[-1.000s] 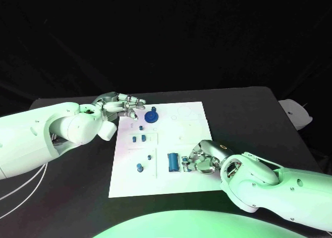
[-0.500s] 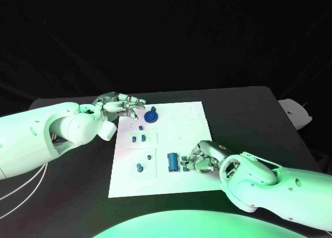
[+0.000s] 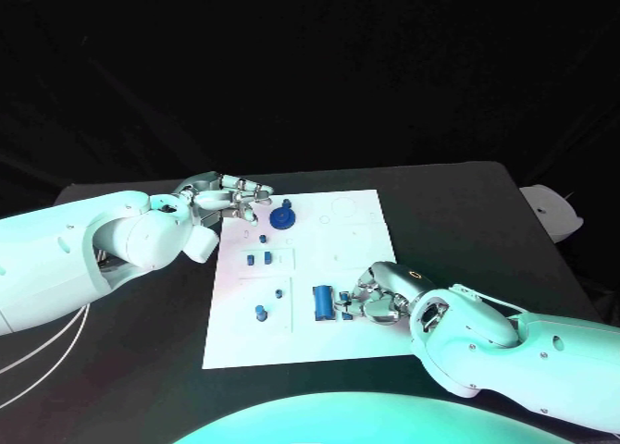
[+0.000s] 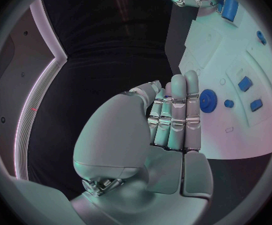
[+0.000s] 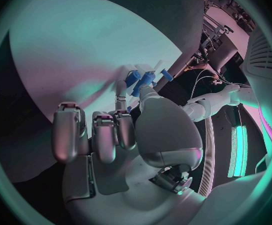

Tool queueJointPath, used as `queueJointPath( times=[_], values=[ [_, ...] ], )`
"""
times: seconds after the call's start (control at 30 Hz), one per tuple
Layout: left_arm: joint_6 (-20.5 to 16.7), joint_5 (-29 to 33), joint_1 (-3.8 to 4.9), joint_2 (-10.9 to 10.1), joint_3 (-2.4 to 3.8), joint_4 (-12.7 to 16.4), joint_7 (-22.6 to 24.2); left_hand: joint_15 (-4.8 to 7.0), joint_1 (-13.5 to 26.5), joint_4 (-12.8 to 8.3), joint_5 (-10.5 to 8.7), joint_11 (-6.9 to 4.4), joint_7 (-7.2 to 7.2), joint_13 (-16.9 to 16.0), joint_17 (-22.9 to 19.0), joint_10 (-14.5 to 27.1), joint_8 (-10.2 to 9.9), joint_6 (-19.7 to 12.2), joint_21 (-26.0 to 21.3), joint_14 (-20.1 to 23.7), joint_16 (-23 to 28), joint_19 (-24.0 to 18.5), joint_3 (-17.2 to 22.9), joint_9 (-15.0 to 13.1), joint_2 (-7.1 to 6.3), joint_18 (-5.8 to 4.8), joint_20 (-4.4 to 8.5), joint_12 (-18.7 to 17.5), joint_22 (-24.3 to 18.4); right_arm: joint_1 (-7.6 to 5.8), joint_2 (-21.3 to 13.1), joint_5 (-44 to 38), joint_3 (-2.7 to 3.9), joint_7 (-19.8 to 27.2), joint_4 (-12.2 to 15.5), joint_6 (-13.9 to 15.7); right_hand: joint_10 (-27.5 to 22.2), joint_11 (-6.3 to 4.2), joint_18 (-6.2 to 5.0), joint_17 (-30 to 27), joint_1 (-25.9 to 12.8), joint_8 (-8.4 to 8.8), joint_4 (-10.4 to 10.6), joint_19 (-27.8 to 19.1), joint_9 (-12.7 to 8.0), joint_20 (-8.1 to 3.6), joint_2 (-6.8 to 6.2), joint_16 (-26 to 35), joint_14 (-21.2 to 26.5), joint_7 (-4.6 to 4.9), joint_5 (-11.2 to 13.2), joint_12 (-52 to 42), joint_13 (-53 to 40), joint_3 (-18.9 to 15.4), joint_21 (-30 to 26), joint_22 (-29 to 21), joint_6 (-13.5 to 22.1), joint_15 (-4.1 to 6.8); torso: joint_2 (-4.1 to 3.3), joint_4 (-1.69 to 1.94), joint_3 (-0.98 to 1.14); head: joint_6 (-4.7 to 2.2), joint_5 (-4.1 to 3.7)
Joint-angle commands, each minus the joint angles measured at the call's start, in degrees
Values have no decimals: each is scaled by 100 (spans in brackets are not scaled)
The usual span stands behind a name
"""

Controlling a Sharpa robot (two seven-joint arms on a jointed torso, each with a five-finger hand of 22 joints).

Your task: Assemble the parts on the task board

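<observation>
The white task board [image 3: 300, 328] lies mid-table, also seen as the task board [image 4: 214, 135] and the task board [image 5: 80, 50]. My right hand [image 3: 377, 299] hovers over its near right part. A finger and the thumb pinch a small blue part [image 3: 345, 306], the same small part [image 5: 138, 85], next to an upright-lying blue cylinder [image 3: 322, 302]. My left hand [image 3: 226, 196] hovers at the board's far left corner, holding nothing. In its wrist view the left hand [image 4: 173, 120] has straight fingers beside a blue gear [image 4: 208, 100], the gear [image 3: 282, 218].
Several small blue parts sit in the board's left column: two blocks [image 3: 258, 260], a peg [image 3: 264, 239] and a knob [image 3: 261, 314]. The black table [image 3: 457, 213] stretches to the right of the board. A white object [image 3: 553, 213] lies off the table's right edge.
My right hand's fingers have stayed closed around the small blue part. The left hand and the other parts have stayed where they were.
</observation>
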State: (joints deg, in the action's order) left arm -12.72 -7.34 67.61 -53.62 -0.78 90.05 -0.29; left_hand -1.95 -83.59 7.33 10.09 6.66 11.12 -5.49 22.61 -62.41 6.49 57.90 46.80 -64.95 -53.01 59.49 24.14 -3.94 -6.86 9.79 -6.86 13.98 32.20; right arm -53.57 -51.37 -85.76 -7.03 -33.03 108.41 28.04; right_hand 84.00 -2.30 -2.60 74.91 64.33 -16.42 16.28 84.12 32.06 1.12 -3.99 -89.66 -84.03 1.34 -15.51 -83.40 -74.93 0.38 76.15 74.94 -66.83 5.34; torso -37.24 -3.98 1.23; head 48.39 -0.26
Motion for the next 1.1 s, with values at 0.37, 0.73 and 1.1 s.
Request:
queueJointPath(
  times=[0.37, 0.73, 1.1],
  values=[
    [113, 19, 4, -3, 3, 5, 13, -13, 20, -19, 18, 8, -2, 6, -8, 36, -13, -29, 19, 10, 16, 20, 31, 3, 35, 76, -20, 9, 8, 12, -417, -79, -1, 205, 415, -432, 388, -38, 9, 1497, 377, -48, -90, 213, 44, -45, 87, -28, -594, -10, -268, 5, -1131, -147, -2, 1175, 73, 49, 5, -13, -5, 8, 13],
    [101, 19, 4, 0, 3, -3, 20, -13, 19, -20, 18, 8, -2, 6, -8, 35, -11, -28, 19, 10, 15, 20, 34, 3, 36, 76, -21, 11, 9, 26, -500, -46, -2, 183, 473, -714, 387, -47, 9, 1501, 640, -61, -215, 212, 61, -49, 85, -30, -595, -19, -240, 5, -1134, -194, -3, 1174, 85, 55, -1, 2, 2, 11, 7],
    [95, 19, 5, 11, 3, -11, 11, -13, 19, -21, 18, 8, -2, 6, -8, 35, -11, -28, 19, 11, 15, 20, 36, 2, 37, 77, -21, 12, 9, 27, -410, -78, -1, 134, 352, -641, 387, -46, 7, 1498, 658, -65, -188, 210, 65, -50, 182, -28, -595, -19, -242, 7, -1133, -200, -12, 1173, 82, 55, -9, 6, 1, 18, -3]
  ],
)
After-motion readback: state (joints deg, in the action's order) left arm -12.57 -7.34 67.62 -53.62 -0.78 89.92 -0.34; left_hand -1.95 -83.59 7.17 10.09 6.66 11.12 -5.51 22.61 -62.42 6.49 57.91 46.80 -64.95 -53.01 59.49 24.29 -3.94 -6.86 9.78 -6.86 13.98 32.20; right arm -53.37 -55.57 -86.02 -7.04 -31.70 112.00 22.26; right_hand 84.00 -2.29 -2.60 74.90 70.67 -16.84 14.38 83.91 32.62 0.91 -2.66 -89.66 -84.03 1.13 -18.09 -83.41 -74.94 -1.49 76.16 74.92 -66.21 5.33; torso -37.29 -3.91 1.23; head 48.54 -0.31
